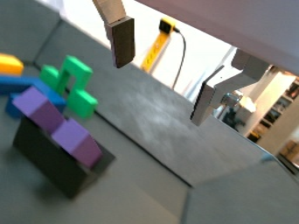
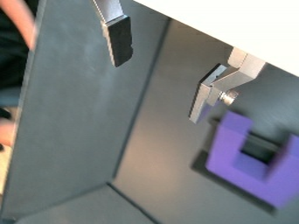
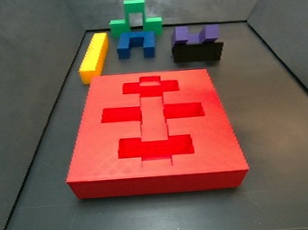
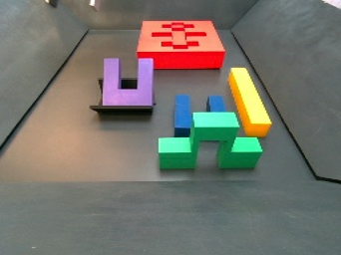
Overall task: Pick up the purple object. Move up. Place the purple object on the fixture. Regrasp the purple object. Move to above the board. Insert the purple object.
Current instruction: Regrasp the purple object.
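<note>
While the small purple U-shaped plastic block (image 4: 128, 83) sits on the low dark fixture (image 4: 120, 107), seemingly placed, the two-finger gripper (image 2: 166, 66) hangs above with silver fingers wide apart, holding nothing. Regrasping and insertion into the large red slotted board (image 3: 154, 127) remain.

The dark grey floor (image 3: 270, 108) carries the board (image 3: 154, 127), fixture (image 4: 120, 108), yellow bar (image 4: 248, 99), blue block (image 4: 182, 115) and green block (image 4: 206, 139)
</note>
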